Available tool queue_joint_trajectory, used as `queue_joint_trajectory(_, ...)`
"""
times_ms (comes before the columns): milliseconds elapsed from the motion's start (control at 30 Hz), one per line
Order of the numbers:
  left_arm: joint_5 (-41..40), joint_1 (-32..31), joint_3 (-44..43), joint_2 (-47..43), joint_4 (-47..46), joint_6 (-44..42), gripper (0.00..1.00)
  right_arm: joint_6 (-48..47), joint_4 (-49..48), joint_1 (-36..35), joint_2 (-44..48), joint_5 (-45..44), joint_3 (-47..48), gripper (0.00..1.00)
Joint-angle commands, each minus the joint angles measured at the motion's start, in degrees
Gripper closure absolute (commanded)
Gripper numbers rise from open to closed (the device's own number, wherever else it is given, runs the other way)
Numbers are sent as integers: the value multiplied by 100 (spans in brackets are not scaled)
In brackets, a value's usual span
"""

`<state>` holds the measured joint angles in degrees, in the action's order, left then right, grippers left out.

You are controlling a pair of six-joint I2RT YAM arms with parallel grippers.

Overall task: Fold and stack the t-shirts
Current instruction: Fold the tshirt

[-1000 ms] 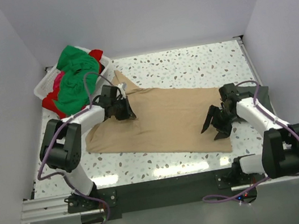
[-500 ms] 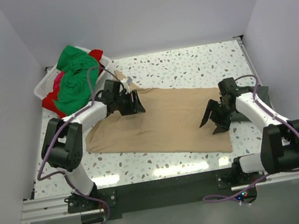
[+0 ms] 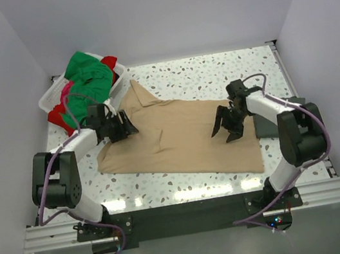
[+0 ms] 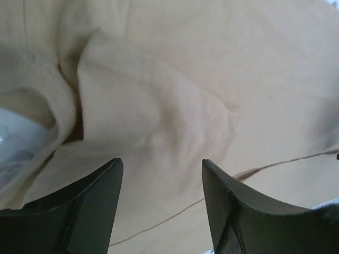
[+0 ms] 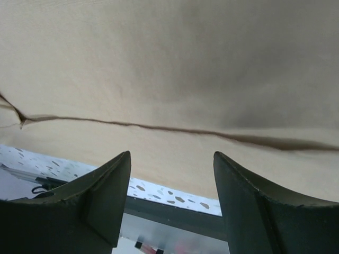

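Observation:
A tan t-shirt (image 3: 178, 135) lies spread across the middle of the table, its upper left part folded over onto the body. My left gripper (image 3: 125, 125) hovers at the shirt's left edge, open and empty; in the left wrist view the left gripper (image 4: 161, 165) has only rumpled tan cloth (image 4: 175, 106) beyond it. My right gripper (image 3: 221, 130) is open above the shirt's right half, and in the right wrist view the right gripper (image 5: 170, 156) has the tan shirt (image 5: 169, 63) and a long crease ahead. A folded dark grey t-shirt (image 3: 265, 126) lies at the right.
A white basket (image 3: 51, 94) stands at the back left, holding green (image 3: 86, 76), red (image 3: 58, 113) and pink (image 3: 67, 90) shirts. The speckled table (image 3: 213, 71) shows behind the tan shirt. White walls close in the left, back and right sides.
My left gripper opened, let go of the tan shirt's folded part and drew back to the left. My right gripper moved up and left over the shirt, still open.

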<state>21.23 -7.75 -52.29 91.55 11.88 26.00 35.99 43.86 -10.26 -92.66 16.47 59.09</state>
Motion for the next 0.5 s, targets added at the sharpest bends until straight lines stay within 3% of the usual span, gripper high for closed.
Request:
queue_joint_trajectory(0, 354, 36, 420, 65, -475, 194, 34, -4, -456, -204, -444, 304, 226, 33)
queue_joint_trajectory(333, -506, 116, 1335, -418, -125, 555, 31, -118, -659, -503, -1008, 190, -275, 33)
queue_joint_trajectory(467, -726, 107, 2071, -1057, 7, 1046, 28, -197, -589, -582, -956, 137, -494, 33)
